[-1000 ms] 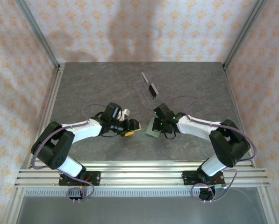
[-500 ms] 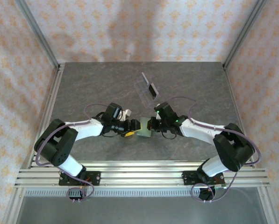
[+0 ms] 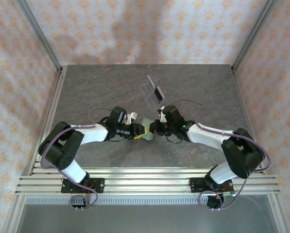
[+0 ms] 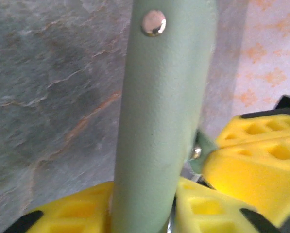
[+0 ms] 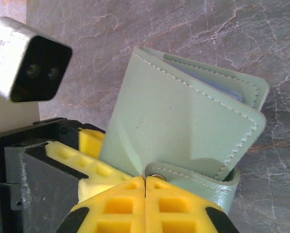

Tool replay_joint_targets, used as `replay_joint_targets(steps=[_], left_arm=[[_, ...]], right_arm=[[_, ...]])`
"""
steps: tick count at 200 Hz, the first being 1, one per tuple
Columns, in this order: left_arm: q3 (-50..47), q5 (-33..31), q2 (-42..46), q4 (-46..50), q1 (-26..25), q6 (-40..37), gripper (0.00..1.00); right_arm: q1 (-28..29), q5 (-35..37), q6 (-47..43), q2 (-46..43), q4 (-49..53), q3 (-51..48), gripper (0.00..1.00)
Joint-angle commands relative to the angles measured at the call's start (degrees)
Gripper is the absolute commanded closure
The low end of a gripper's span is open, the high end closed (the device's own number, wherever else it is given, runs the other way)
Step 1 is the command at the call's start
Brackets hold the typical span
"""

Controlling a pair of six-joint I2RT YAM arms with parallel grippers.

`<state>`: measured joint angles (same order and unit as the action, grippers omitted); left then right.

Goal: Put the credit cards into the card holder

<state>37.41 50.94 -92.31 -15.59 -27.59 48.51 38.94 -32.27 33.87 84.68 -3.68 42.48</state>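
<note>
Over the last second the card holder (image 5: 183, 121) has been carried leftward by the right pincer (image 5: 145, 194), from a spot right of centre to the middle of the tabletop (image 3: 96, 87), where it is now met by the left pincer (image 3: 140, 130). The left pincer, spread wide and standing clear a moment ago, has been closed onto the holder. In the left wrist view its yellow pads are seen pressed against both faces of the green leather. The right pincer has been kept clenched throughout, and the snap tab (image 5: 198, 179) is pinched between its tips.

The holder is thus gripped from both sides, between the two pincers at the near centre, apparently lifted off the tabletop. Its flaps are parted a little, and a bluish edge is glimpsed in the inner pocket, though what it is cannot be told.

A handover or a two-handed opening is judged to be under way, with the tab side taken by the right and the body by the left. One dark credit card (image 3: 158, 93) is left in the clear stand (image 3: 148, 90) at the far centre, well apart, so the loading is judged unfinished
</note>
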Motion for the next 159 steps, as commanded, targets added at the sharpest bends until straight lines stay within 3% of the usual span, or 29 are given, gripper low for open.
replay_joint_targets(steps=[1, 13, 30, 63, 88, 103, 117, 128, 139, 159], left_arm=[[-1.09, 2.62, -0.33, -5.8, 0.95, 2.57, 0.9], [-2.07, 2.42, -0.06, -7.61, 1.23, 3.52, 1.0], [-2.78, 2.23, 0.03, -9.19, 1.52, 4.22, 1.0], [-3.66, -2.37, 2.74, -4.3, 2.35, 2.45, 1.0], [-2.72, -4.24, 5.21, 0.98, 2.72, -0.14, 1.0], [-2.45, -5.25, 6.47, 3.11, 2.73, -0.85, 1.0], [-2.05, -5.2, 6.67, 3.81, 2.63, -1.2, 1.0], [-1.12, -4.51, 6.15, 5.4, 2.56, -1.81, 1.0], [-0.21, -4.64, 6.0, 7.4, 2.23, -2.51, 1.0], [0.83, -6.42, 6.61, 10.15, 1.07, -3.99, 1.0]], right_arm=[[0.17, -0.36, 0.42, -0.21, -2.27, -0.29, 1.0], [0.22, 0.6, -0.21, -0.13, -0.84, 0.12, 1.0], [0.86, 6.34, -2.56, -0.38, 5.9, 1.96, 1.0], [1.84, 26.18, -3.75, 1.25, 22.91, 6.77, 1.0], [1.84, 32.22, -2.52, 2.15, 26.53, 6.67, 1.0], [1.91, 29.56, -3.45, 2.27, 25.07, 6.59, 1.0], [1.93, 20.63, -6.18, 0.88, 18.45, 4.91, 1.0], [1.97, 13.92, -6.41, 0.0, 13.56, 3.97, 0.79], [2.18, 9.5, -6.22, -0.48, 10.46, 4.14, 0.68], [3.21, 6.77, -7.36, -0.08, 11.61, 7.18, 0.61]])
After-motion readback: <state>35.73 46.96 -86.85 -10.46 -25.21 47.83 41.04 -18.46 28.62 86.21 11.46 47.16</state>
